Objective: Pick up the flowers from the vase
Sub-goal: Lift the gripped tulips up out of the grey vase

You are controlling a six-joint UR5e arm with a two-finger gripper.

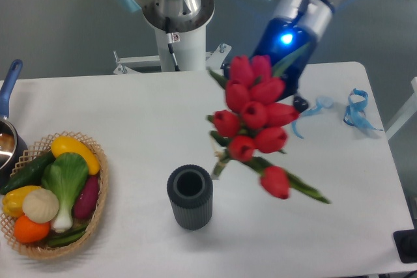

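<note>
The gripper clutched the flowers aloft at two o'clock from the vase, stems clear of its mouth.

Gripper fingers hidden behind flowers — grip unseen.

The flowers are red with green stems and leaves. The vase is dark grey with vertical ribs. The table is white. Near its left edge, the brown wicker basket holds yellow, green, purple, orange and cream vegetables. Light blue ribbons lie near the right edge.
</note>
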